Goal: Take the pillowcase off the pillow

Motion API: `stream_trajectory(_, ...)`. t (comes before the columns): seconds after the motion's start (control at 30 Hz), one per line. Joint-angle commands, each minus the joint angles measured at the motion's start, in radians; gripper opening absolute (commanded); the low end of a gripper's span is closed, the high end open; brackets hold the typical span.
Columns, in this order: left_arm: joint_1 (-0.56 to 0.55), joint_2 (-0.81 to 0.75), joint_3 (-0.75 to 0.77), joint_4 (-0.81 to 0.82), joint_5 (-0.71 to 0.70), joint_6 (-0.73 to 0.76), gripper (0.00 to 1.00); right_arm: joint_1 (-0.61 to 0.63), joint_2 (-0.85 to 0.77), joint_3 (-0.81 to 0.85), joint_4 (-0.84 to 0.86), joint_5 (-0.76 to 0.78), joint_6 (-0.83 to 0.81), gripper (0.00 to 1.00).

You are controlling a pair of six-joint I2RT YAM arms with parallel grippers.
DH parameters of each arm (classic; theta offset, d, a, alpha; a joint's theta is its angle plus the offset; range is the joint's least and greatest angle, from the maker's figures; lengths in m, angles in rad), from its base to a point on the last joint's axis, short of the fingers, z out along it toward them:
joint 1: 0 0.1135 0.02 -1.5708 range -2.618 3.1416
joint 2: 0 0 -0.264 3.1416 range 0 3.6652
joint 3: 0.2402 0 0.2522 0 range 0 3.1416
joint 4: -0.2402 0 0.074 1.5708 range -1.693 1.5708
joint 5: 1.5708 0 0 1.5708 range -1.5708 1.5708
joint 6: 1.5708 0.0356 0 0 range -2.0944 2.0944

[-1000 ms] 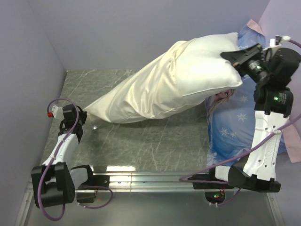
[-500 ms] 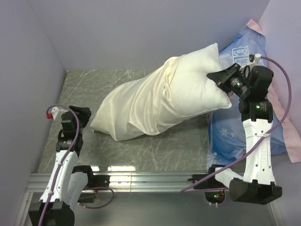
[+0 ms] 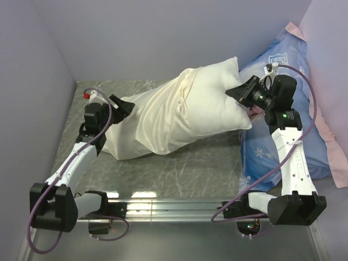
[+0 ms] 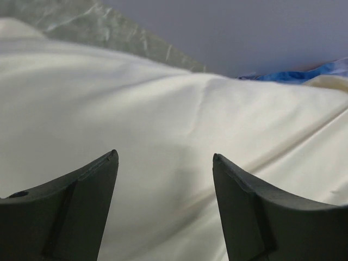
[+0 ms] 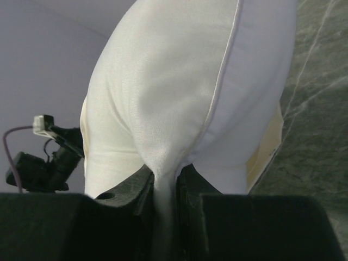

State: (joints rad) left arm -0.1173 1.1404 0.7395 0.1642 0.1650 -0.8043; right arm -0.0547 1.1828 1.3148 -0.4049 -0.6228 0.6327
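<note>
While the right gripper (image 3: 243, 92) is pinching a fold of the pillow (image 3: 220, 103) at its bare white end, the jaws are clamping tight on that fabric, and the right wrist view is showing the fold squeezed between both fingers. The left gripper (image 3: 124, 104) is sitting at the pillow's opposite, covered end with its jaws spread wide and gripping nothing. The left wrist view is showing only cream cloth beyond the gap, so I can't tell whether the fingertips are touching it.

The pillowcase (image 3: 152, 122) is covering the left, larger part of the pillow. It is wrinkling heavily, and its open hem is lying partway along the pillow, leaving the right end sticking out uncovered.

The grey marbled table (image 3: 179, 163) is supporting the pillow's covered end. The bare end is being held up off the table. A blue printed cushion (image 3: 291, 70) is leaning just right of the pillow's bare end, behind the right gripper.
</note>
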Motion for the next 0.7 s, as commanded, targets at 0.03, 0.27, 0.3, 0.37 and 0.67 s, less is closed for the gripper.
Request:
stream_trajectory(0.03, 0.001, 0.114, 0.176, 0.15, 0.129, 0.105, 0.82, 0.003, 0.008, 0.057, 0.025, 0.032, -0.065, 0.0)
stream_trajectory(0.27, -0.002, 0.358, 0.486, 0.024, 0.336, 0.212, 0.9, 0.024, 0.038, 0.075, 0.001, 0.049, -0.096, 0.0)
stream_trajectory(0.3, -0.008, 0.393, 0.507, 0.011, 0.391, 0.253, 0.9, 0.024, 0.04, 0.075, 0.003, 0.044, -0.094, 0.0)
stream_trajectory(0.37, -0.021, 0.423, 0.576, -0.04, 0.448, 0.302, 0.9, 0.029, 0.041, 0.073, 0.009, 0.046, -0.091, 0.0)
stream_trajectory(0.67, -0.107, 0.532, 0.735, -0.154, 0.467, 0.464, 0.88, 0.047, 0.038, 0.083, 0.0, 0.072, -0.097, 0.0)
